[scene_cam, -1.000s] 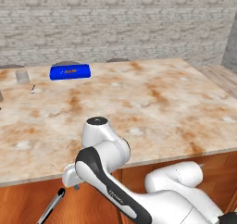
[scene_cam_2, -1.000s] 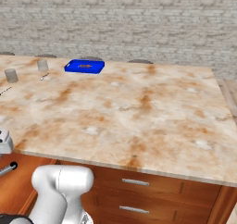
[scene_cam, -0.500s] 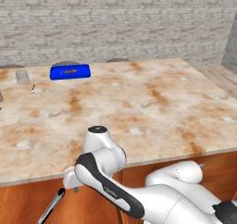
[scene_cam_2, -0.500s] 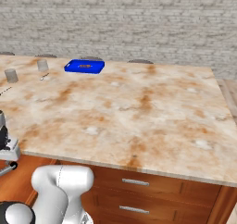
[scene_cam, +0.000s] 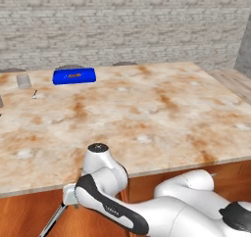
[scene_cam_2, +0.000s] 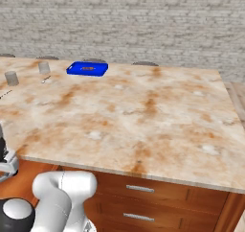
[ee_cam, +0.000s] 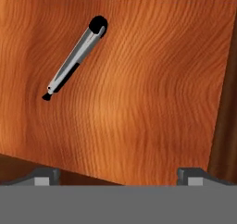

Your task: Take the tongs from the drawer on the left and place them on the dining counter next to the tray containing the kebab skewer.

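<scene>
Tongs (ee_cam: 74, 61) lie slantwise on the drawer (ee_cam: 148, 98) floor, up and left of my gripper (ee_cam: 118, 176), whose fingertips stand wide and empty, probably poised to descend. I see the tray (scene_cam: 74, 76) far across the counter (scene_cam: 147, 113).

Lighting and picture quality: rendered scene, even and bright.
Diffuse light, no glare; surface (scene_cam: 147, 108) evenly lit to its far edge, textures soft and slightly blurred in both base views. Hand view sharper: tongs (ee_cam: 74, 61) cast no visible shadow on the drawer (ee_cam: 148, 89) floor; no edge distortion.
</scene>
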Controlling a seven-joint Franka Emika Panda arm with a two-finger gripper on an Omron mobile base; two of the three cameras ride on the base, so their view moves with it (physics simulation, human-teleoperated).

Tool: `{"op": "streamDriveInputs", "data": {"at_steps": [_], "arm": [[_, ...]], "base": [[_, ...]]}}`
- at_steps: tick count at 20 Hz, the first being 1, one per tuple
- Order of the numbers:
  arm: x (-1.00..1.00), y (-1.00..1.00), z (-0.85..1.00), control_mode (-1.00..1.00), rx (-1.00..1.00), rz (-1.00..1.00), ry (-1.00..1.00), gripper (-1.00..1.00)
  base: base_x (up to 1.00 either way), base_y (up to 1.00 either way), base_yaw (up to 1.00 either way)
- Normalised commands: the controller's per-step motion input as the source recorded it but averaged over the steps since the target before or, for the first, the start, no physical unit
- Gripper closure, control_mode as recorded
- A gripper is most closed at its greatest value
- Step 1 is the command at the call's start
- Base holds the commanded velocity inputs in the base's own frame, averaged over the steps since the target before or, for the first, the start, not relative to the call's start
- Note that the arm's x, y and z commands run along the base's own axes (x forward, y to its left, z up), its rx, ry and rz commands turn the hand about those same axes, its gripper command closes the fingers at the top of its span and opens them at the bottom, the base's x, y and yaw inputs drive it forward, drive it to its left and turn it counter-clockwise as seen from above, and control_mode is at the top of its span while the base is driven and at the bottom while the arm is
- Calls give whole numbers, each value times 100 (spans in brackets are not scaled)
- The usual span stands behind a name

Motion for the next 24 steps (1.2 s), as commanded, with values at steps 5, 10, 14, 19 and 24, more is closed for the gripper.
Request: {"op": "streamDriveInputs", "data": {"at_steps": [5, 10, 14, 19, 24], "arm": [[1, 26, -19, -100, -3, -9, -1, -100], [14, 33, -5, -100, -5, -9, 0, -100], [24, 46, 0, -100, -12, -8, 0, -100], [33, 40, -8, -100, -12, -10, 0, -100], [16, 28, -17, -100, -4, -6, 0, -100]], "base": [[0, 0, 0], [0, 0, 0], [0, 0, 0], [0, 0, 0], [0, 0, 0]]}}
